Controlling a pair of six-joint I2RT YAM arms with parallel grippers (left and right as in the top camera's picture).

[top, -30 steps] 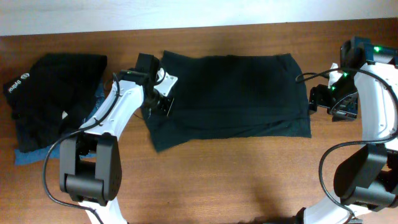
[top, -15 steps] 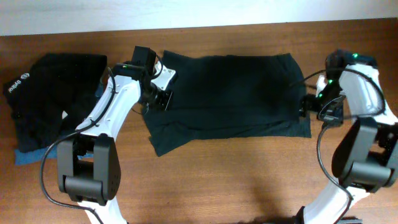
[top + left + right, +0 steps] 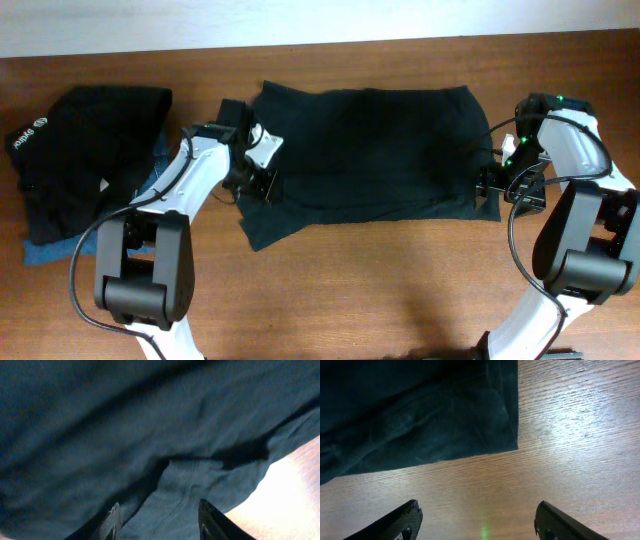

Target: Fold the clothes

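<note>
A large black T-shirt (image 3: 370, 150) lies partly folded across the middle of the wooden table. My left gripper (image 3: 252, 183) is open just over its left edge; the left wrist view fills with dark cloth (image 3: 150, 435), the fingers (image 3: 159, 520) apart above it. My right gripper (image 3: 497, 188) is open at the shirt's front right corner (image 3: 512, 442), fingers (image 3: 477, 522) spread over bare wood just past the hem.
A heap of other black clothes (image 3: 85, 150), one with white lettering, sits at the left on blue denim (image 3: 45, 252). The table's back edge meets a white wall (image 3: 300, 20). Bare wood (image 3: 380, 290) lies in front of the shirt.
My right gripper has come down at the shirt's front right corner. My left gripper shifted slightly forward along the shirt's left edge. The shirt's outline has barely changed.
</note>
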